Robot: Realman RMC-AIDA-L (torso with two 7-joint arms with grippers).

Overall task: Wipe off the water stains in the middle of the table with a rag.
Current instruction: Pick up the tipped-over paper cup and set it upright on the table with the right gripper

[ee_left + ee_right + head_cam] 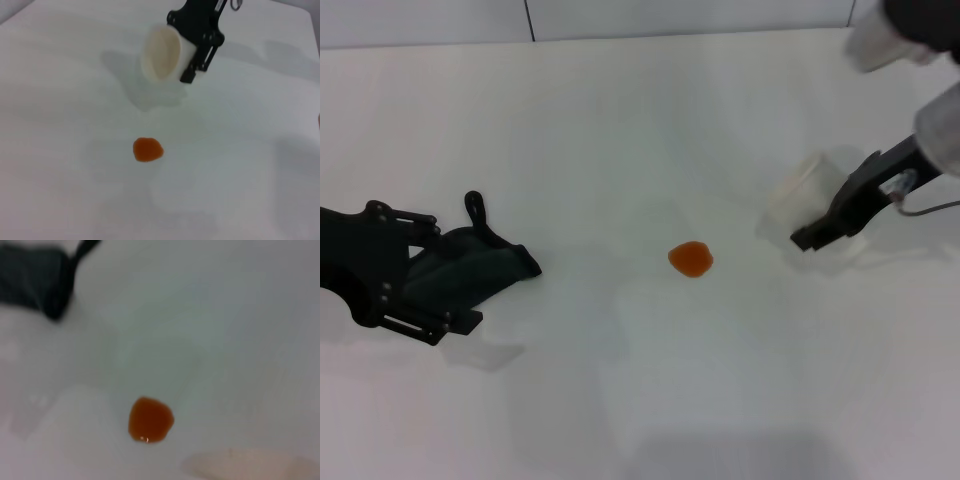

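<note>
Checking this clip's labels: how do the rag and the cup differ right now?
The rag is dark green and soft; the cup is white and rigid. The rag lies flat on the table at the left gripper; the cup is tipped on its side, held in the right gripper. Both sit apart from the orange stain, on opposite sides of it.

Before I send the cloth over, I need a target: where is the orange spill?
In the head view the orange spill sits mid-table, between the green rag at the left claw and the white cup held by the right claw.
</note>
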